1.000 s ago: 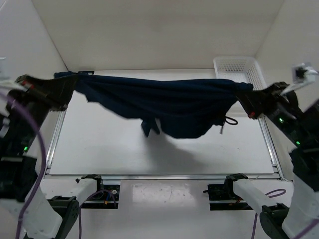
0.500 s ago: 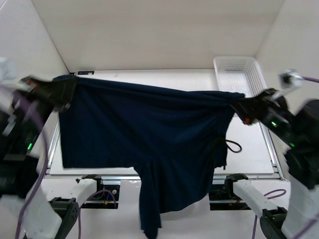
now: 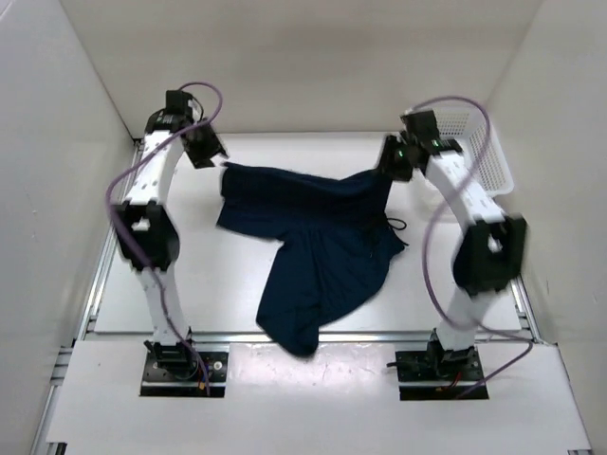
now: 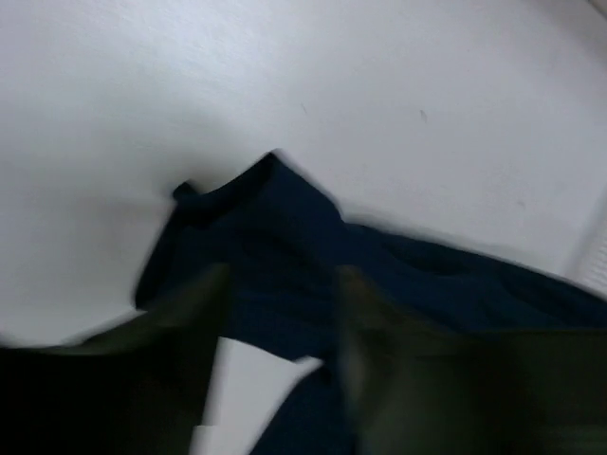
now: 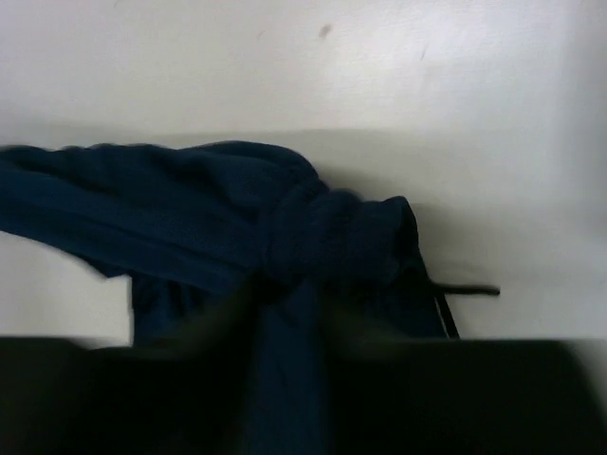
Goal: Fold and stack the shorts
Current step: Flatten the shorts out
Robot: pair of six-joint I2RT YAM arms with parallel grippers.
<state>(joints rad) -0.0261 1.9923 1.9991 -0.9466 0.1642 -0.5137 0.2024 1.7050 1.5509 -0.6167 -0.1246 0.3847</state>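
A pair of dark navy soft fabric shorts (image 3: pixel 313 227) lies loosely spread on the white worktop (image 3: pixel 190 275). The gathered waistband runs down the right side. One leg trails toward the near edge, where its tip lies over the metal rail (image 3: pixel 379 335). A thin dark drawstring (image 3: pixel 396 225) curls out of the fabric on the right side.

The left hand (image 3: pixel 211 154) hangs near the far left corner, just beside the hem of the other leg. In the left wrist view its blurred fingers (image 4: pixel 204 322) stand apart, and the cloth's corner (image 4: pixel 266 190) lies flat on the worktop beyond them, so this hand looks open and grips nothing.

The right hand (image 3: pixel 392 166) sits at the far end of the waistband. In the right wrist view, bunched navy cloth (image 5: pixel 313 227) gathers right at the blurred fingers (image 5: pixel 341 327), with the drawstring end (image 5: pixel 465 290) just to the right. Whether this hand is gripping the cloth or has let go cannot be told.

A white plastic mesh basket (image 3: pixel 493 156) stands in the far right corner, partly hidden behind the right arm and apart from the shorts. Purple cables (image 3: pixel 204 90) loop above both arms.
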